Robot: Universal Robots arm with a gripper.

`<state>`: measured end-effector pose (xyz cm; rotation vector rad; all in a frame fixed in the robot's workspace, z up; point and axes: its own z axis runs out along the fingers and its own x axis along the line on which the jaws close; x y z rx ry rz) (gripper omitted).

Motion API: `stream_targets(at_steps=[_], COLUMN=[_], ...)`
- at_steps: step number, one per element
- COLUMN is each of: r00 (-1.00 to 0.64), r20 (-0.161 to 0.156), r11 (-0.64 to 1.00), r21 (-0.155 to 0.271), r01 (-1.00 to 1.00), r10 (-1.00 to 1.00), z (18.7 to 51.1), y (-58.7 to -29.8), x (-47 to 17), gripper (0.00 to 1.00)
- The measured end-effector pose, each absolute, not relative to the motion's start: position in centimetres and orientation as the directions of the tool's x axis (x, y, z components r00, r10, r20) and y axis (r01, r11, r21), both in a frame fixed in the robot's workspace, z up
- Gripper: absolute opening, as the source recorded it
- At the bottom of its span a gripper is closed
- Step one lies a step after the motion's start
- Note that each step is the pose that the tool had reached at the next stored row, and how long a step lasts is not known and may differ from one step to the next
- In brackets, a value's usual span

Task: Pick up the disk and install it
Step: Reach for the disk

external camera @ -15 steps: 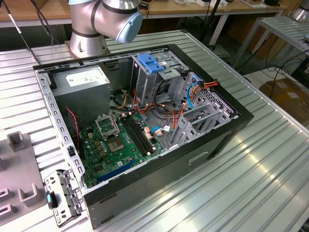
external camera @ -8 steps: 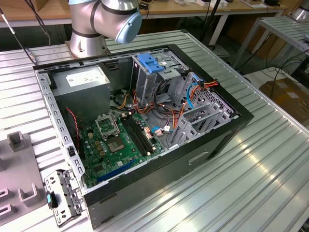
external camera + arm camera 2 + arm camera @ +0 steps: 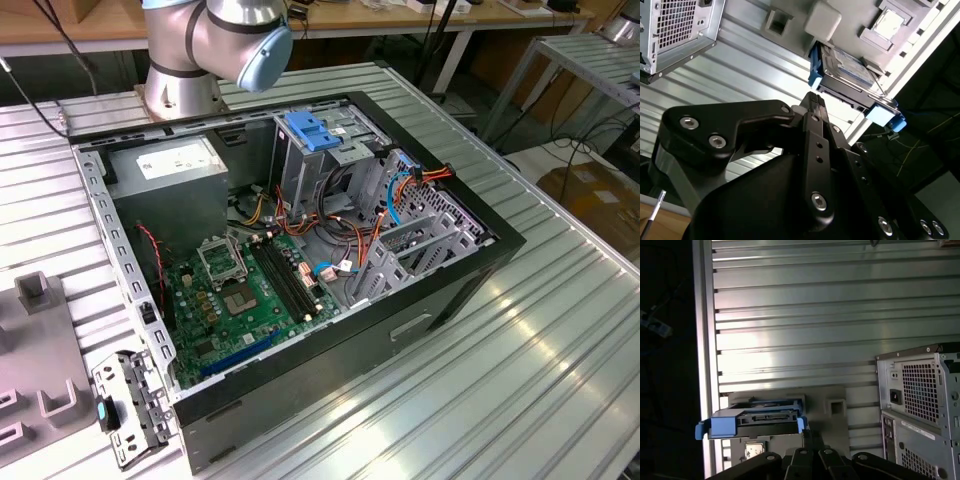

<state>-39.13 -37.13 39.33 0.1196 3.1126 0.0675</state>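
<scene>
One disk [image 3: 847, 67] on grey holder [image 3: 852, 20], just beside empty jaws, pressed together

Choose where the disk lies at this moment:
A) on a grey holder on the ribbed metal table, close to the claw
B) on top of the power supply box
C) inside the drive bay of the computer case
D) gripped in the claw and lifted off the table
A: in both wrist views the disk, in its blue rails, rests on the grey holder on the ribbed table, and the claw is near it without gripping it.
</scene>
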Motion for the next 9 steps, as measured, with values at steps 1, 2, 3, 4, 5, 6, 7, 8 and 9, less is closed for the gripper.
stream_targets(at_steps=[1, 2, 3, 4, 5, 6, 7, 8, 9], r00=[-0.997, -0.997, -0.997, -0.997, -0.997, -0.997, -0.997, -0.997, -0.997], r20=[-0.024, -0.024, -0.025, -0.024, -0.024, -0.024, -0.024, -0.024, -0.024], r11=[0.996, 0.996, 0.996, 0.996, 0.996, 0.996, 0.996, 0.996, 0.996], r21=[0.044, 0.044, 0.044, 0.044, 0.044, 0.044, 0.044, 0.044, 0.044], r01=[0.076, 0.076, 0.076, 0.076, 0.076, 0.076, 0.076, 0.076, 0.076], r10=[0.077, 0.077, 0.077, 0.077, 0.077, 0.077, 0.077, 0.077, 0.077], z=[39.3, 39.3, 39.3, 39.3, 39.3, 39.3, 39.3, 39.3, 39.3], y=[-37.1, -37.1, -37.1, -37.1, -37.1, -37.1, -37.1, -37.1, -37.1], x=[-39.4, -39.8, -40.1, -40.6, -40.9, -41.5, -41.9, -42.4, -42.7], gripper=[0.11, 0.11, 0.11, 0.11, 0.11, 0.11, 0.11, 0.11, 0.11])
